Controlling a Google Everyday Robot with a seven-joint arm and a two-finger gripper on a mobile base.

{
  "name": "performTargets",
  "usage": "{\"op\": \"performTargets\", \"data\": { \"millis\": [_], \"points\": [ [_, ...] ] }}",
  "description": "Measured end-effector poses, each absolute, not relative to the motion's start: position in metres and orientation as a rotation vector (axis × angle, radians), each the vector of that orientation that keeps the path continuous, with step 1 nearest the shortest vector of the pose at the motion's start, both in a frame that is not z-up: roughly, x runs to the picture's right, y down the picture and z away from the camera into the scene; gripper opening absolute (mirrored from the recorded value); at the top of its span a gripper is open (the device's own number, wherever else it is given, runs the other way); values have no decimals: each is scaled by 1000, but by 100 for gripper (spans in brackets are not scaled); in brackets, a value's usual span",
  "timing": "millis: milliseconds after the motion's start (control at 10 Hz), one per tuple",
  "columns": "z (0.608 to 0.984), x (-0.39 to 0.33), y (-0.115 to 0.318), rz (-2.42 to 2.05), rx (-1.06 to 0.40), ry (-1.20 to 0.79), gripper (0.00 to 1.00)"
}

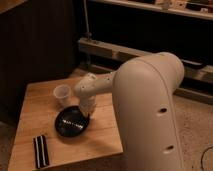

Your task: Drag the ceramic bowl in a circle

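The ceramic bowl [71, 123] is a round, shallow, glossy black bowl with a shiny inside. It sits on the wooden table [30, 115], a little right of the middle. My gripper [86, 113] comes down from the white arm [145, 100] to the bowl's far right rim. A small translucent white plastic cup [61, 93] stands upright just behind the bowl, left of the arm's wrist.
A flat black-and-white striped object [41, 150] lies near the table's front left corner. The table's right edge is some way from the bowl. Dark shelving and a metal rail [115, 50] run behind the table. My large white arm housing fills the right side.
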State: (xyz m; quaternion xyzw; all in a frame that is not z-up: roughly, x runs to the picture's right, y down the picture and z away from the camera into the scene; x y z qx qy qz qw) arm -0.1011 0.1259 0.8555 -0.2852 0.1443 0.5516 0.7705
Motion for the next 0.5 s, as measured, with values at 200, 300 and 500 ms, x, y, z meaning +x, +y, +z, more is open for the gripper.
{"op": "performTargets", "data": {
  "millis": [200, 300, 500],
  "points": [
    [876, -87, 105, 1243, -628, 321, 0],
    [880, -83, 100, 1244, -638, 314, 0],
    [885, -79, 99, 1231, -670, 299, 0]
  ]
}}
